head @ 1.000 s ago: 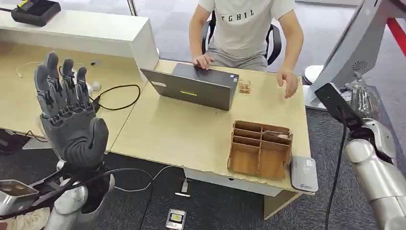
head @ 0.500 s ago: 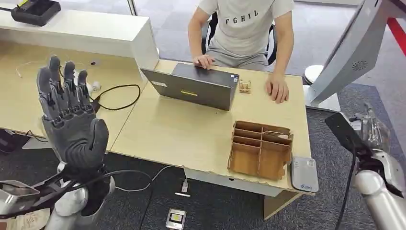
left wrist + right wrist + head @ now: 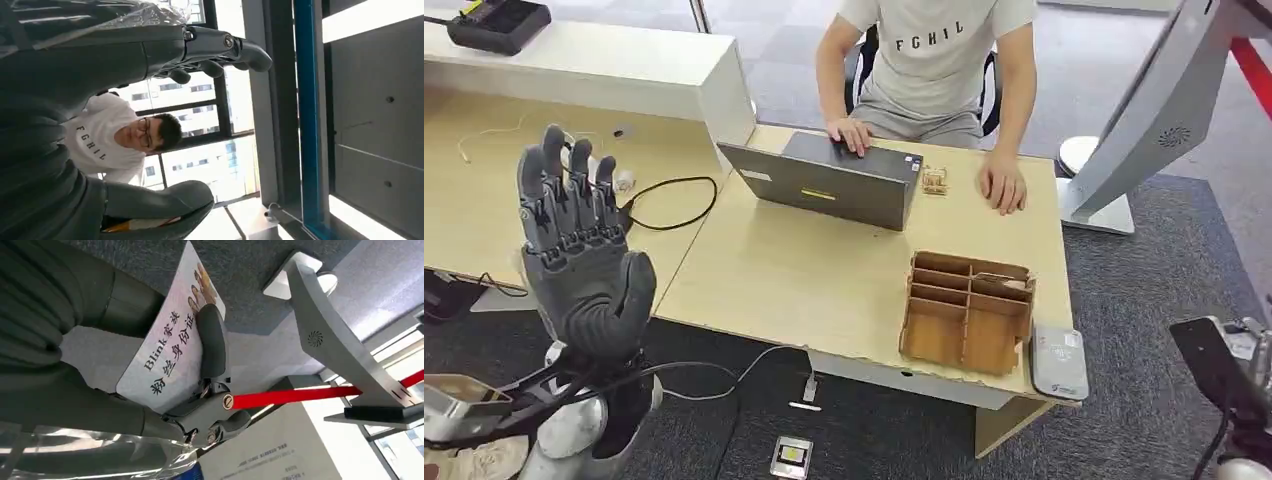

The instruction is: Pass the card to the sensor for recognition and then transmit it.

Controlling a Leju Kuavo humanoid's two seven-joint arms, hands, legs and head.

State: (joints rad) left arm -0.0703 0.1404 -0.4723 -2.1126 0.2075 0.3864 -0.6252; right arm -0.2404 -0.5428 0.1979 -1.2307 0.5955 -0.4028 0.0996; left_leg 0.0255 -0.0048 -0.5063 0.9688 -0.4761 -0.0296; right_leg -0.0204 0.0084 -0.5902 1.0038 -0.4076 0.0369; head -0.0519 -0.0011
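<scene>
A light wooden desk (image 3: 804,285) spans the centre of the head view. Upper centre, a person in a white T-shirt (image 3: 936,50) sits behind an open grey laptop (image 3: 829,180), one hand on its keyboard, the other flat on the desk. A brown wooden compartmented organiser (image 3: 967,312) stands lower right of centre. A black looped cable (image 3: 669,205) lies centre left. A black device (image 3: 499,22) rests on a white raised counter (image 3: 614,70) at upper left.

**Right hand drops away, person's hand settles**

The right hand (image 3: 165,370), gripping the card (image 3: 167,352), has sunk from beside the grey stand (image 3: 1159,110) to low by the table's (image 3: 824,280) near corner. The person's hand (image 3: 1002,185) now rests flat near the laptop (image 3: 829,180).
</scene>
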